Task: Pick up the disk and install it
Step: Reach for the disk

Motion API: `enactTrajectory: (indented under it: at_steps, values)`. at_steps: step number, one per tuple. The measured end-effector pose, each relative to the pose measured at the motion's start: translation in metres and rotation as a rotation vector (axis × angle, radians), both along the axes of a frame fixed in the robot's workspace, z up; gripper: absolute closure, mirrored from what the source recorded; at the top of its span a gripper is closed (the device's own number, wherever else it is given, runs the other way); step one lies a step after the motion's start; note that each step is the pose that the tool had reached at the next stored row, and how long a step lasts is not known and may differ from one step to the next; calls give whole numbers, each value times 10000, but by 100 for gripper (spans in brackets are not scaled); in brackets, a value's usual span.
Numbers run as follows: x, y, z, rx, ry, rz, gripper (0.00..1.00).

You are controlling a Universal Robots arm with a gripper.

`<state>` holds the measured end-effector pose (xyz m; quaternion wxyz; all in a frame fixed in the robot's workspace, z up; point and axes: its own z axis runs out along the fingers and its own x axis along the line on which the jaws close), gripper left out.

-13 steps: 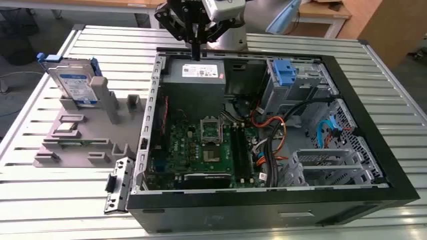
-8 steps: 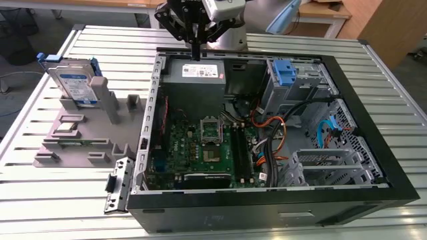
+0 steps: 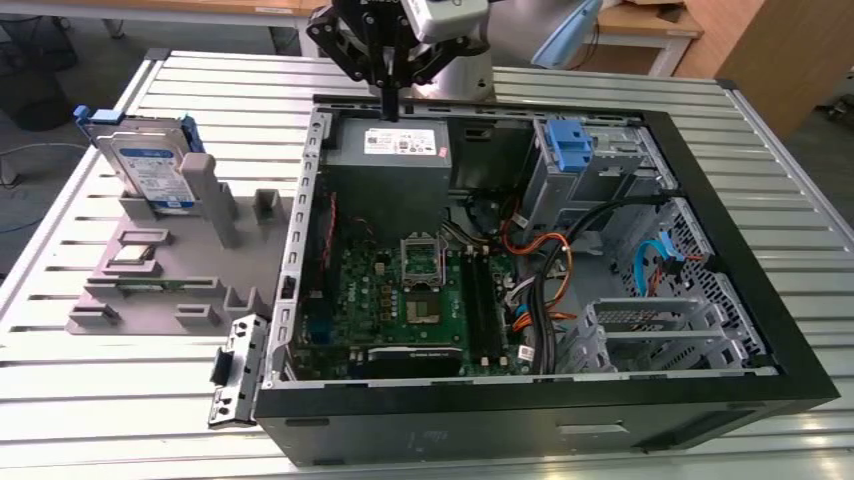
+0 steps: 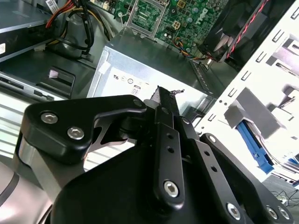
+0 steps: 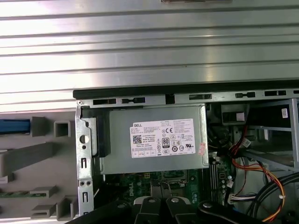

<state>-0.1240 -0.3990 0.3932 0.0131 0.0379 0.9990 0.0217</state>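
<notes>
The disk, silver with a blue-and-white label and blue side rails, stands upright in a slot of the grey holder on the table, at the exterior view's left. Its blue edge shows in the first wrist view. My gripper hangs over the far edge of the open computer case, just above the grey power-supply box. It is well apart from the disk. The black fingers are pressed together with nothing between them.
Inside the case lie the motherboard, bundled cables and a drive cage with a blue bracket. A silver slotted metal bracket is at the case's near left corner. The table top is ribbed metal.
</notes>
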Motion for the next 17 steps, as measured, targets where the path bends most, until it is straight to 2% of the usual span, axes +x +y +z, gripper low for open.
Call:
enactTrajectory:
  at_steps: [17]
  values:
    - [-267, 1, -5, -1, 0, 0, 90]
